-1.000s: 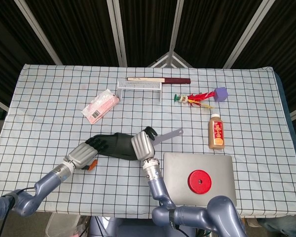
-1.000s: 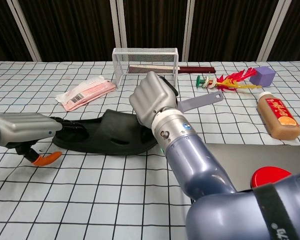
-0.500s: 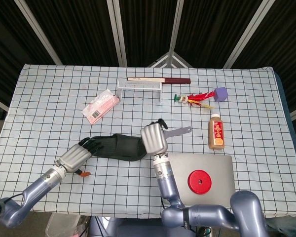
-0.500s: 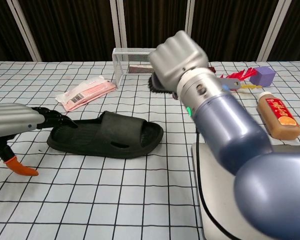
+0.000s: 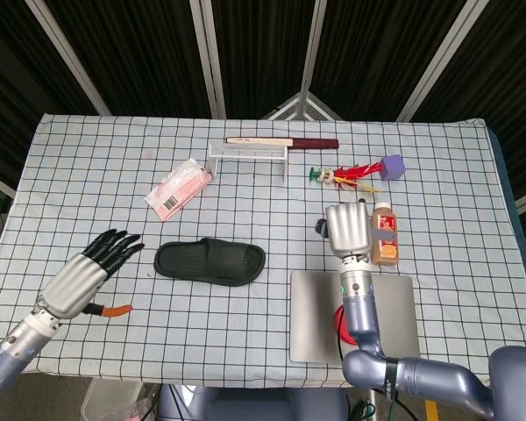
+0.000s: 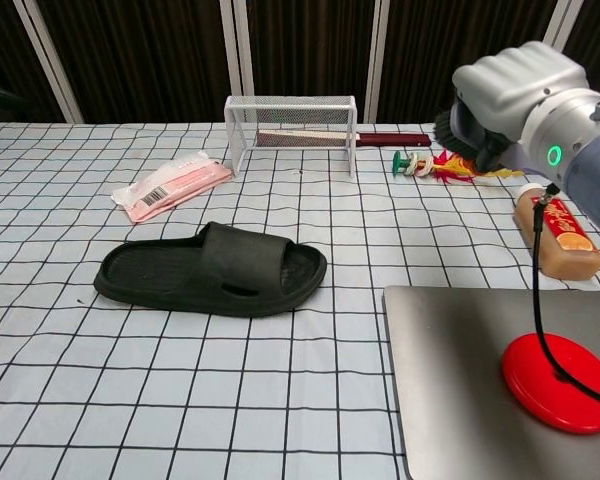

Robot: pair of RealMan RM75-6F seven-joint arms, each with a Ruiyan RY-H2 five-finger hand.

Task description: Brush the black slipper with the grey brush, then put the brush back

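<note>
The black slipper (image 5: 210, 260) lies flat on the checked cloth, toe end to the right, also in the chest view (image 6: 215, 272), with no hand touching it. My right hand (image 5: 349, 230) grips the grey brush, well to the right of the slipper and beside the brown bottle (image 5: 387, 244). Dark bristles (image 5: 320, 228) poke out at the hand's left side; the handle is mostly hidden. The chest view shows this hand (image 6: 515, 95) raised at the upper right with the bristles (image 6: 452, 130) at its lower left. My left hand (image 5: 101, 263) hovers left of the slipper, fingers spread, holding nothing.
A white wire rack (image 5: 248, 153) stands at the back with a dark-handled tool (image 5: 285, 141) behind it. A pink packet (image 5: 180, 187), a feathered toy (image 5: 346, 178) and a purple cube (image 5: 392, 166) lie around. A grey slab (image 5: 316, 329) with a red disc (image 6: 560, 380) sits front right.
My right hand lifted the brush off the slipper and carried it right, towards the bottle. My left hand let go of the slipper and rose above the table.
</note>
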